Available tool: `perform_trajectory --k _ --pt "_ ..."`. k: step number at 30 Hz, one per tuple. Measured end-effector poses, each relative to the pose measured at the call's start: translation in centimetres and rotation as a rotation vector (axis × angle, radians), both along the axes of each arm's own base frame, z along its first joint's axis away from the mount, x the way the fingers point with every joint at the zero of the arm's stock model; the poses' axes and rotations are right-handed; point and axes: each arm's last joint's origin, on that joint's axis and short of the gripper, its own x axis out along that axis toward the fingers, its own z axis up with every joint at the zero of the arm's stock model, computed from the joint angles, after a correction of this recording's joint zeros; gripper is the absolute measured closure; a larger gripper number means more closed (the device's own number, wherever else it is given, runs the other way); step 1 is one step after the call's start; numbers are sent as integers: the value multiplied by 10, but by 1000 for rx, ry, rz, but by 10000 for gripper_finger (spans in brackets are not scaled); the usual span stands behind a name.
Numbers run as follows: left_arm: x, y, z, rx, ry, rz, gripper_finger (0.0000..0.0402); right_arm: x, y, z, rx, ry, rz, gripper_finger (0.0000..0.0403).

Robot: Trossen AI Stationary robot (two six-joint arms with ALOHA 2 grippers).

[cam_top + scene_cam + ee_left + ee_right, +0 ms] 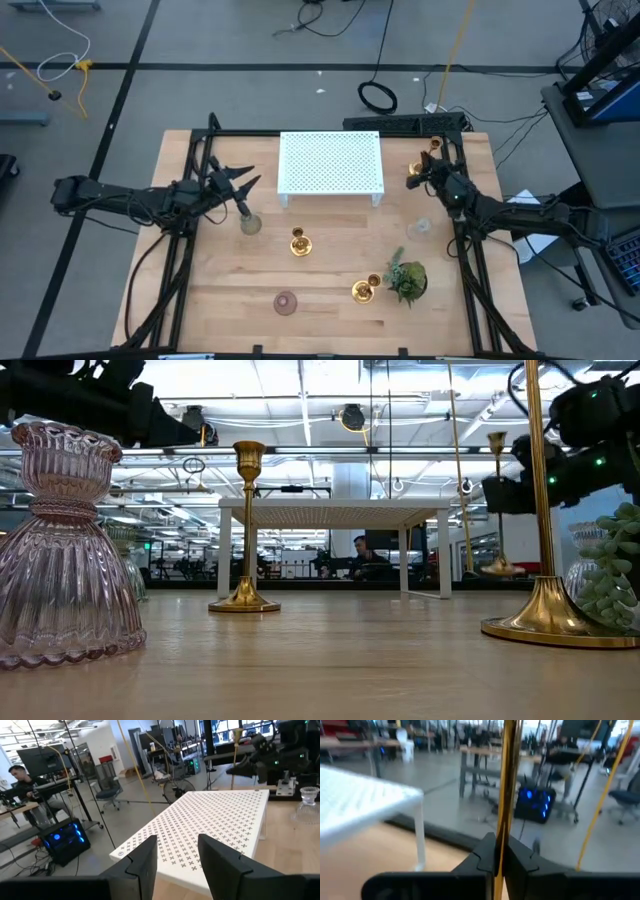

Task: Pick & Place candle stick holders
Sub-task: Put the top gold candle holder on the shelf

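From above, the wooden table (330, 300) is pale and smooth; a white shelf (331, 163) full of tiny holes stands at its far side; the right gripper (418, 176) holds a shiny gold candlestick (432, 150) near the far right corner, just right of the shelf; a second gold candlestick (299, 242) stands in the middle of the table; a third gold candlestick (364, 289) stands near the front, just beside a small green plant (407, 279); the left gripper (245, 187) hovers left of the shelf, over a greenish glass vase (249, 223); a pink glass vase (285, 301) sits near the front.

From table height, the pink vase (60, 550) is ribbed and bell-shaped; the candlesticks have round flared feet, thin stems and little cups on top.

From the left wrist, two dark fingers (145, 862) stand apart with nothing between them, pointing at the shelf top (210, 830) with its little cross-shaped holes.

From the right wrist, the dark fingers (482, 855) are clamped on the thin gold stem (506, 780); the stem stands upright.
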Motion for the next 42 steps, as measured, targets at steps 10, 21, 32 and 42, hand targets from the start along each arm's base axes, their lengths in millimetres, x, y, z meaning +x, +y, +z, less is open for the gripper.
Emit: perform_trajectory --k 10,21,32,42 --pt "0 0 0 -19 -15 0 254 33 7 90 -166 -93 211 395" --pt "2 -4 4 -7 -49 -144 254 101 -6 137 -86 -60 356 395" --pt "3 -6 5 -10 -54 -234 254 142 -57 112 54 -23 308 393" --pt "3 -6 0 -20 -6 -234 254 140 -69 106 107 -36 319 391"
